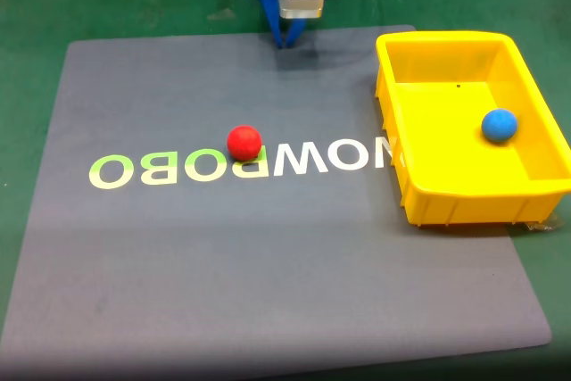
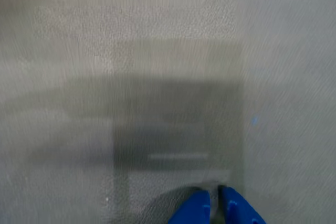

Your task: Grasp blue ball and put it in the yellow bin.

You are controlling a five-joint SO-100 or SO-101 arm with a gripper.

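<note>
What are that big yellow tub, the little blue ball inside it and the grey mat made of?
The large yellow rectangular bin looks like moulded plastic: glossy walls, rolled rim. The small blue ball is matte with no shine, perhaps foam or rubber. The grey mat looks like soft fabric-topped rubber; the wrist view shows fine weave.

1. The yellow bin (image 1: pixel 446 202) looks like smooth moulded plastic with a soft sheen on its walls and rolled rim.
2. The blue ball (image 1: pixel 500 126) is matt, with no bright highlight.
3. The red ball (image 1: pixel 244 142) has the same dull, even finish.
4. The grey mat (image 1: pixel 223 265) is matt; in the wrist view (image 2: pixel 157 51) it shows a fine woven-looking grain.
5. The surface (image 1: pixel 27 24) under the mat looks like green, felt-like cloth.
6. The gripper (image 2: pixel 214 203) is blue plastic, smooth and slightly glossy.
</note>
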